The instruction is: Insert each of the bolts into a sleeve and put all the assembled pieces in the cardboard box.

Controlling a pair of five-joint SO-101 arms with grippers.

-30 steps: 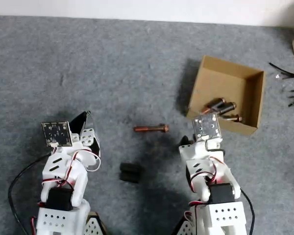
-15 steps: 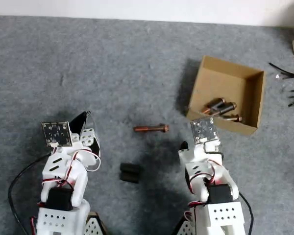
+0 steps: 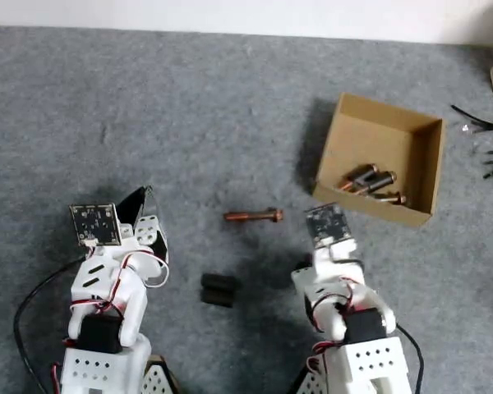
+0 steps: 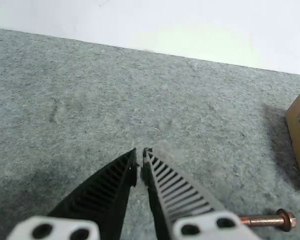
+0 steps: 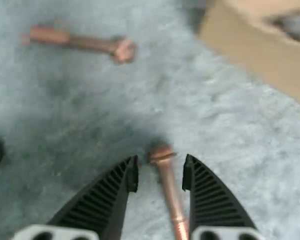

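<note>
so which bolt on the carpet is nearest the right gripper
The bolt lying between the right gripper's open fingers. The other loose bolt lies well beyond it, crosswise.

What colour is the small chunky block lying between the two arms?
Black. The small black block-shaped sleeve shows best in the high view.

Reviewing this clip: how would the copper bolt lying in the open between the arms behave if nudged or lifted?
The bolt lies on its side with a round shank, so a sideways nudge would probably roll it, though the fuzzy grey mat and its wider head should curb that. It looks like solid metal: rigid, likely heavy for its size.
</note>
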